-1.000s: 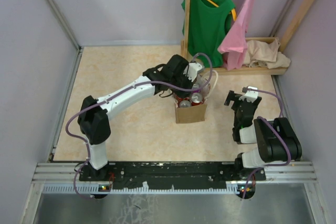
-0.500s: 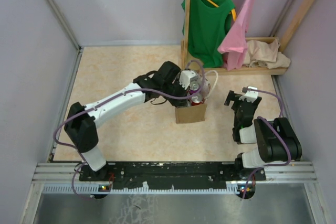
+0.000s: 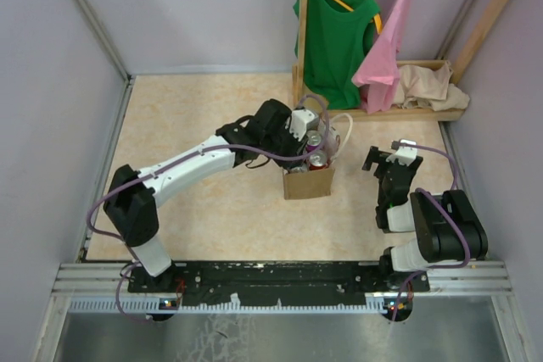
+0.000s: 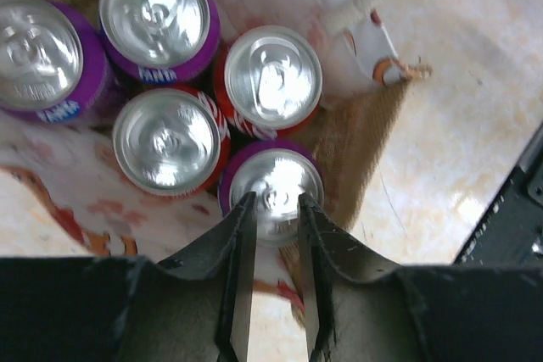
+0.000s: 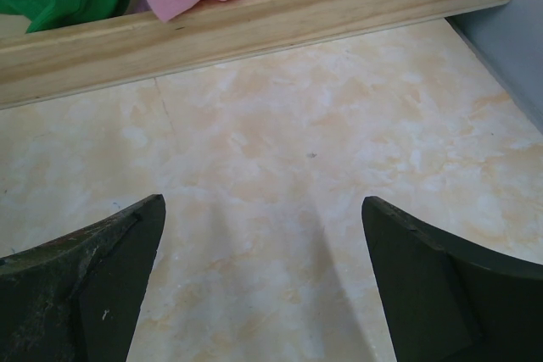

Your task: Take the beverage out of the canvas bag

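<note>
The tan-brown canvas bag [image 3: 308,183] with white loop handles [image 3: 343,131] stands mid-table. It holds several drink cans, purple and red, standing upright [image 4: 161,19]. My left gripper [image 3: 303,127] hangs over the bag's open top. In the left wrist view it [image 4: 276,203] points down at one purple can [image 4: 273,182] at the bag's corner. Its jaws stand a narrow gap apart above the can's lid, with nothing between them. My right gripper [image 3: 392,158] is wide open and empty to the right of the bag, over bare table [image 5: 261,201].
A wooden rack base [image 5: 254,19] runs along the back right. On it hang a green shirt [image 3: 335,31] and a pink garment [image 3: 386,48], with a pale beige cloth [image 3: 428,86] lying on its base. Grey walls close in the table on both sides.
The left arm has stretched out, its elbow swinging left, and the wrist has settled over the bag's mouth. The right arm has not moved.
</note>
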`<control>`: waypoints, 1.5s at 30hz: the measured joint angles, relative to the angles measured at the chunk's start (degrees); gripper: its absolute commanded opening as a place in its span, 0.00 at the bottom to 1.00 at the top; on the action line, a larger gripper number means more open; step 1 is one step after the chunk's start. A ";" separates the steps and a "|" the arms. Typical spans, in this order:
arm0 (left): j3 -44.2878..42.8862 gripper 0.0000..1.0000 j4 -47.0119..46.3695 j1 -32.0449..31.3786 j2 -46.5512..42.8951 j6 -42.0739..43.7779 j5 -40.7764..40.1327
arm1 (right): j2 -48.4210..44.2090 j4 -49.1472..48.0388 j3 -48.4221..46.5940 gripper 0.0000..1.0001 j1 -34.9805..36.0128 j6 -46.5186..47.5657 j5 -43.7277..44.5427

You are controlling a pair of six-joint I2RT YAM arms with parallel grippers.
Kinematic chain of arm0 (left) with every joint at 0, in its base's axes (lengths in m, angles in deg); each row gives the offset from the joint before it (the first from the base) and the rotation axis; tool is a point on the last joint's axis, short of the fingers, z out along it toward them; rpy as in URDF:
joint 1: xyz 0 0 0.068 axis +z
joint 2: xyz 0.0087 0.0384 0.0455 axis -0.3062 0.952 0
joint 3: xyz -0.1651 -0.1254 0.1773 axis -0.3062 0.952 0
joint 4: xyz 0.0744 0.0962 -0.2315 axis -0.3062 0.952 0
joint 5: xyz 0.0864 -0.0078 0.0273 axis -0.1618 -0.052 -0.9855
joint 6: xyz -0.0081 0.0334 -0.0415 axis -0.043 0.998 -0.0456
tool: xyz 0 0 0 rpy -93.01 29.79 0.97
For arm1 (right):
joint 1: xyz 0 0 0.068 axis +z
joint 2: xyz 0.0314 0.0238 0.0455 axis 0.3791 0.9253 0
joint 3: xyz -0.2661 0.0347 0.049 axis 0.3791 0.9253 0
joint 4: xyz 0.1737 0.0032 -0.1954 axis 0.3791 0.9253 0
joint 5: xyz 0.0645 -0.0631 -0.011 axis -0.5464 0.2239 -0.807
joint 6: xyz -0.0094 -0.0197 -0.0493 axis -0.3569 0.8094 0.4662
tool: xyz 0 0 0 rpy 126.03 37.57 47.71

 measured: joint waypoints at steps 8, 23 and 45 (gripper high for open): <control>-0.04 0.44 -12.74 -0.09 2.38 1.07 -4.31 | 0.00 0.00 0.00 0.99 0.00 0.02 0.00; -7.02 0.87 -12.63 0.02 9.99 9.81 2.01 | 0.00 0.00 0.00 0.99 0.00 0.00 0.00; -15.76 0.73 2.27 -0.37 16.72 7.89 5.07 | 0.00 0.00 0.00 0.99 0.00 0.02 0.00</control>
